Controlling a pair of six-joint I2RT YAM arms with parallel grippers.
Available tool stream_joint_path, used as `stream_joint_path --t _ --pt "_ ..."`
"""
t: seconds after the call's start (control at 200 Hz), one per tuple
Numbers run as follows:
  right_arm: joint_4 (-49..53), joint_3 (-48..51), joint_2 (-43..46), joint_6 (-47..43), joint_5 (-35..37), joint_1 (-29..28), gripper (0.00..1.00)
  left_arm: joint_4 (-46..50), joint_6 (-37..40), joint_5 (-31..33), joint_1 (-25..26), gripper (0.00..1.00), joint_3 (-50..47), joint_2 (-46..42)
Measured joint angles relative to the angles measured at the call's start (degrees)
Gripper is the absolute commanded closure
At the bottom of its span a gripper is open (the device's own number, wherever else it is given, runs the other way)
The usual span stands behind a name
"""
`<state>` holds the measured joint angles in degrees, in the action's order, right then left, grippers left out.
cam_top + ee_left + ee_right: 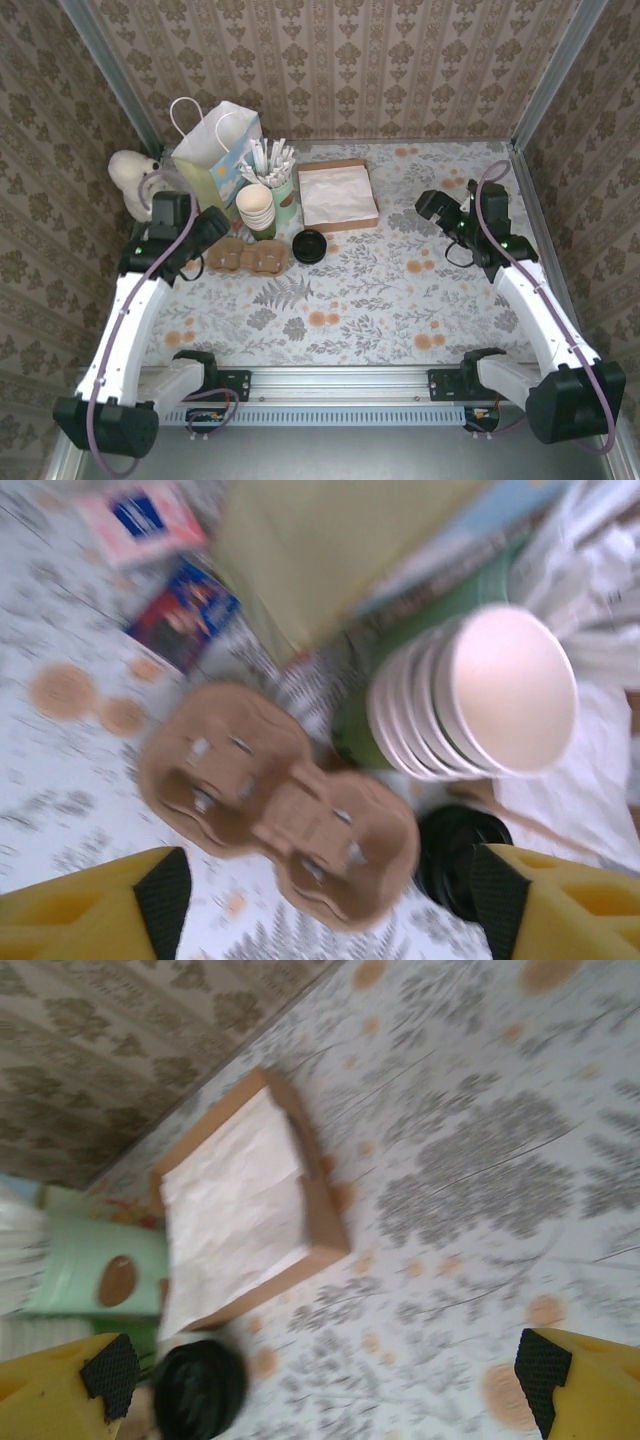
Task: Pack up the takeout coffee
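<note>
At the near edge of the worktop (400, 300) both arms are bolted down, and each reaches away from its base along its own side.

The left gripper (208, 243) hangs over the left end of a brown cardboard carrier (250, 258) with two cup wells. Its wrist view is blurred, but the black pads (165, 895) stand far apart at the two lower corners. The carrier lies on the worktop between them and nothing is pinched. Both wells are empty.

The coffee (310, 245) stands on the worktop just beside the right end of the carrier. From above it shows as a round black lid. Whether it touches the carrier cannot be told. It is outside both wells, near the middle of the worktop and well apart from the right gripper.

The right gripper (432, 212) hovers over bare worktop on the right side and points left towards the middle. Its pads (108, 1368) are spread wide, with nothing between them. In its wrist view the black lid sits blurred at the lower left.

Just behind the carrier is a stack of cream cups (257, 208), with its open mouth showing. Behind the stack is a green holder (284, 196) full of white sticks. To the right of these, behind the coffee, lies a shallow brown tray (338, 165) lined with white napkins.

Farther back on the left stands a pale green bag (210, 155) with white handles. A white plush toy (130, 180) sits at its left, against the wall.
</note>
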<state>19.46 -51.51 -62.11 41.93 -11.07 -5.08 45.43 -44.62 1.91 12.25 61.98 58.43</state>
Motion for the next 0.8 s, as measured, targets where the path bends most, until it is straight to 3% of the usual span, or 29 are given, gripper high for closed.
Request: stream_joint_path --t 0.14,0.375,0.58,0.8 --pt "-0.8 -0.3 -2.3 3.8 -5.7 -1.7 0.0 -1.1 0.6 -3.4 2.9 0.37 3.8 7.5" --pt "0.6 -3.0 -3.1 3.6 -5.7 -5.2 0.0 -3.7 3.5 -3.6 3.1 0.5 10.2 19.7" --pt "3.1 -3.1 -2.3 3.1 -4.0 -5.9 0.0 -4.7 5.2 -3.0 3.1 0.62 12.7 24.8" --pt "4.0 -3.1 -0.4 3.0 -2.4 -6.1 0.0 -4.3 6.1 -0.5 3.1 0.66 13.6 26.3"
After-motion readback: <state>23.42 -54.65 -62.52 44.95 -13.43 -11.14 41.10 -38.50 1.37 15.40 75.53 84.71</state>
